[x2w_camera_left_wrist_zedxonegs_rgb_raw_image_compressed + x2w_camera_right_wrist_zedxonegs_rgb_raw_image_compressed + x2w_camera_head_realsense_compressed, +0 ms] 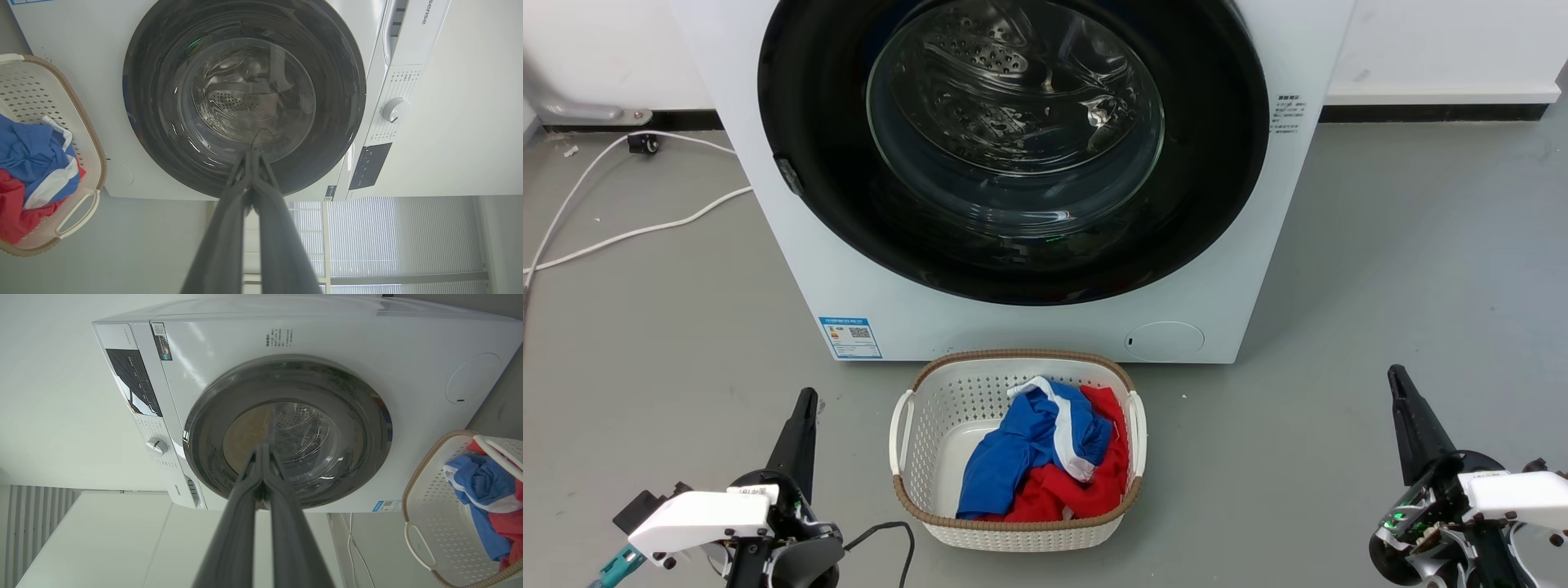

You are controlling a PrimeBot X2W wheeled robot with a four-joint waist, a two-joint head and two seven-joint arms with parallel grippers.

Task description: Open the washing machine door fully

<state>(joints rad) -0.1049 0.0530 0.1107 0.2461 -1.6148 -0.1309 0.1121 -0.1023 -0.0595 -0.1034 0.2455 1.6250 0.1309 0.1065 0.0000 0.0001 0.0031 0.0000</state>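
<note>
door (833, 204) sits flush on the washer (1013, 331), basket (931, 408) at 6 o'clock. left gripper (805, 396) at 7, right gripper (1396, 374) at 4, both with fingers pressed together, well apart from the door.

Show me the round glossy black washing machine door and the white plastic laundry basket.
washing machine door (1209, 163): head view, black rim.
laundry basket (947, 400): head view, inside wall.

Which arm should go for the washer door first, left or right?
Left, likely. The washing machine door is shut, and the small grey catch on its rim is on the left side, nearer the left gripper than the right gripper. Both grippers are shut.
</note>
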